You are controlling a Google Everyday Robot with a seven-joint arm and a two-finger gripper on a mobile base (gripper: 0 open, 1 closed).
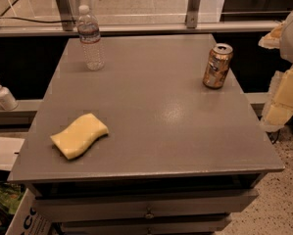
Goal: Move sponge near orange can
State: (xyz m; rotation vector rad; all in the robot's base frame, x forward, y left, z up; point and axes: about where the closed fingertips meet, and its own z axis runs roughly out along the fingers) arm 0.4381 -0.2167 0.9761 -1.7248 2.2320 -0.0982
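Observation:
The pale yellow sponge [80,135] lies flat at the front left of the grey table top [156,111]. The orange can [217,66] stands upright at the back right of the table. My gripper [277,75] hangs at the right edge of the view, off the table's right side and level with the can. Its pale yellow padded fingers [285,94] stand apart and hold nothing. The gripper is far from the sponge.
A clear plastic water bottle [91,38] stands at the back left of the table. A white pump bottle [3,95] sits on a ledge to the left. Drawers [146,210] are below the table's front edge. A metal rail [136,27] runs behind.

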